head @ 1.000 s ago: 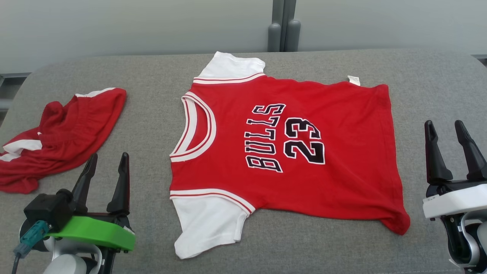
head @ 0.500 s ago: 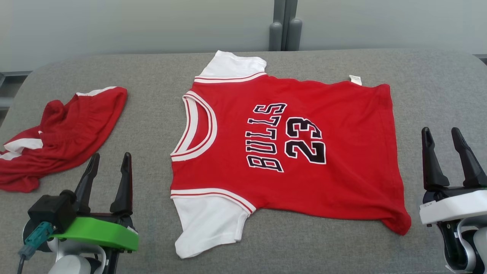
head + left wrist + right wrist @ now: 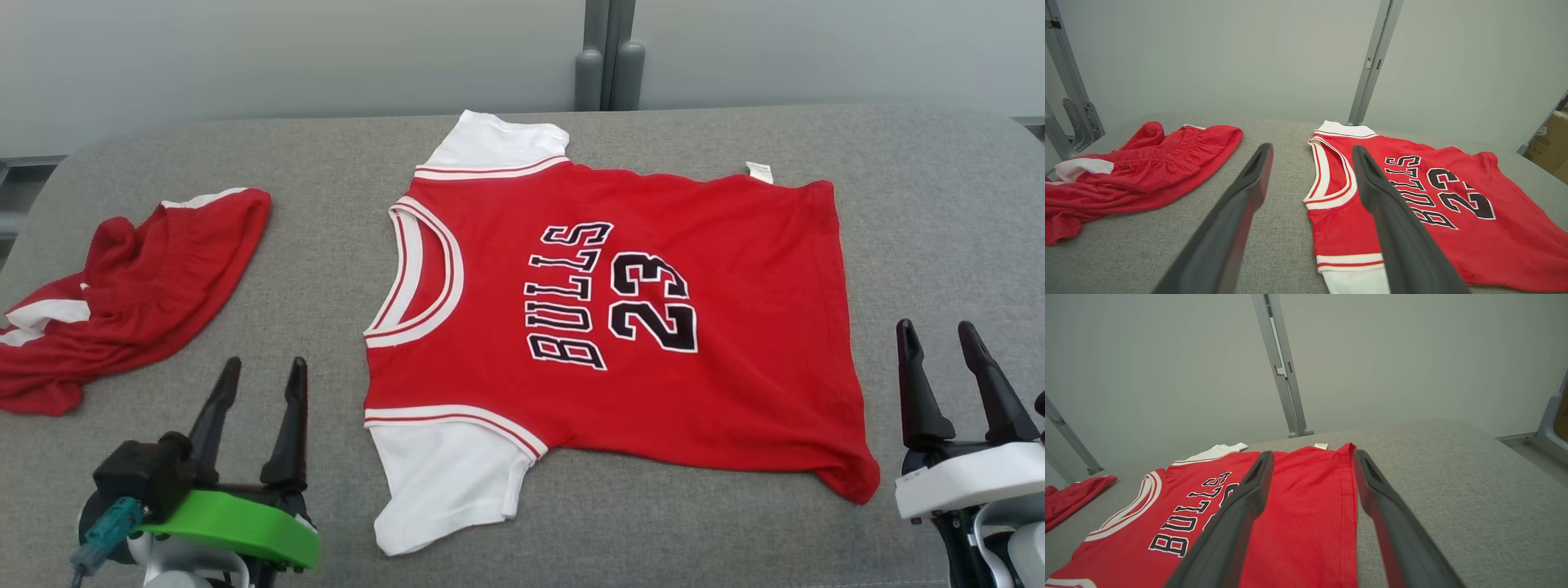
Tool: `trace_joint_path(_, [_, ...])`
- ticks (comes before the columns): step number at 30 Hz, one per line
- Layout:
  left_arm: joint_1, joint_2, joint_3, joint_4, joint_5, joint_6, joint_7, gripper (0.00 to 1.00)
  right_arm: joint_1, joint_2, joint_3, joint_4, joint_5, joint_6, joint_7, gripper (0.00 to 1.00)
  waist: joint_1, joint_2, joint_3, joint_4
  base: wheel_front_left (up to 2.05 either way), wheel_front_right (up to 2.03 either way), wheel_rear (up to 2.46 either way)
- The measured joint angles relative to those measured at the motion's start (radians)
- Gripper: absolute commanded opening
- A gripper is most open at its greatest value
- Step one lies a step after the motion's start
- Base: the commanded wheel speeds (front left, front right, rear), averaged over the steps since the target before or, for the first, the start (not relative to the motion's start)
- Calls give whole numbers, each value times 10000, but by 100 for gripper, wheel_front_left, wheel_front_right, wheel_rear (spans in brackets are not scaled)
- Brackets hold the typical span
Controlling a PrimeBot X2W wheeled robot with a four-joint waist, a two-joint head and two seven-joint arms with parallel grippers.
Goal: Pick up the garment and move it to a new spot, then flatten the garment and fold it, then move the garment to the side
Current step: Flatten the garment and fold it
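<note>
Closest to the robot, the left gripper [image 3: 265, 363] and right gripper [image 3: 935, 327] both stand with fingers spread wide and nothing between them, each over bare grey padded tabletop [image 3: 735, 531]. The left one is just off the jersey's near white sleeve; the right one is beside the hem corner, which curls a little. Open cloth-free surface runs along the near edge and down the whole right side.

The jersey [image 3: 620, 327], red with "BULLS 23", lies flat mid-table, neck toward the robot's left and hem toward its right. A small white label [image 3: 759, 171] pokes out at its far edge. Its far sleeve nearly reaches the table's back edge. Well apart on the left, red shorts [image 3: 139, 286] lie crumpled and run off the picture's edge, so their full shape is unclear.

From the left wrist, the gripper [image 3: 1312, 149] frames the collar, a finger covers part of the chest and the near sleeve is cut off; that view adds a cardboard box [image 3: 1549, 143] beyond the table. From the right wrist, the gripper [image 3: 1313, 454] straddles the hem, hiding the number.

Behind everything, a grey post [image 3: 608, 57] stands against a plain wall
</note>
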Motion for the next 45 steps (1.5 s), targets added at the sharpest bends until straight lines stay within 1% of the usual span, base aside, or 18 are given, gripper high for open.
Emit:
trace_joint_path(2, [80, -50, -240, 86, -25, -90, 6, 100, 120, 2, 38, 113, 71, 58, 17, 100, 0, 0, 8, -7, 0, 0, 0])
trace_joint_path(5, [248, -313, -573, 259, -98, -198, 151, 100, 241, 25, 119, 267, 130, 105, 102, 100, 0, 0, 14, -28, 0, 0, 0])
trace_joint_path(8, [554, -334, -779, 397, -234, -251, 368, 100, 365, 44, 272, 384, 224, 151, 249, 100, 0, 0, 55, -74, 0, 0, 0])
trace_joint_path(10, [681, -337, -823, 598, -380, -268, 502, 100, 452, 109, 299, 545, 328, 232, 293, 100, 0, 0, 102, -111, 0, 0, 0])
trace_joint_path(13, [738, -362, -838, 663, -568, -339, 604, 100, 675, 251, 291, 802, 627, 238, 420, 100, 0, 0, 200, -142, 0, 0, 0])
trace_joint_path(15, [742, -460, -861, 732, -639, -339, 698, 100, 809, 307, 295, 972, 780, 314, 500, 100, 0, 0, 278, -152, 0, 0, 0])
trace_joint_path(18, [754, -575, -924, 903, -721, -351, 890, 100, 824, 362, 297, 1225, 940, 324, 564, 100, 0, 0, 398, -161, 0, 0, 0])
trace_joint_path(21, [779, -577, -1012, 1068, -786, -424, 1076, 100, 841, 431, 316, 1513, 1070, 410, 727, 100, 0, 0, 519, -164, 0, 0, 0])
trace_joint_path(24, [789, -585, -1085, 1271, -892, -426, 1258, 100, 923, 512, 341, 1774, 1269, 422, 913, 100, 0, 0, 645, -163, 0, 0, 0])
trace_joint_path(26, [792, -585, -1112, 1321, -988, -437, 1383, 100, 986, 535, 362, 1914, 1358, 500, 1030, 100, 0, 0, 738, -157, 0, 0, 0])
trace_joint_path(30, [791, -635, -1197, 1528, -1210, -602, 1699, 100, 979, 546, 370, 2080, 1459, 537, 1139, 100, 0, 0, 935, -124, 0, 0, 0])
trace_joint_path(33, [771, -715, -1195, 1574, -1290, -612, 1827, 100, 934, 541, 372, 2211, 1461, 621, 1164, 100, 0, 0, 1077, -90, 0, 0, 0])
trace_joint_path(38, [758, -790, -1442, 1862, -1348, -779, 2215, 100, 626, 556, 472, 2512, 1559, 803, 1421, 100, 0, 0, 1181, -30, 0, 0, 0])
trace_joint_path(45, [711, -815, -1473, 1996, -1392, -786, 2424, 100, 546, 562, 600, 2754, 1559, 940, 1513, 100, 0, 0, 1209, -14, 0, 0, 0])
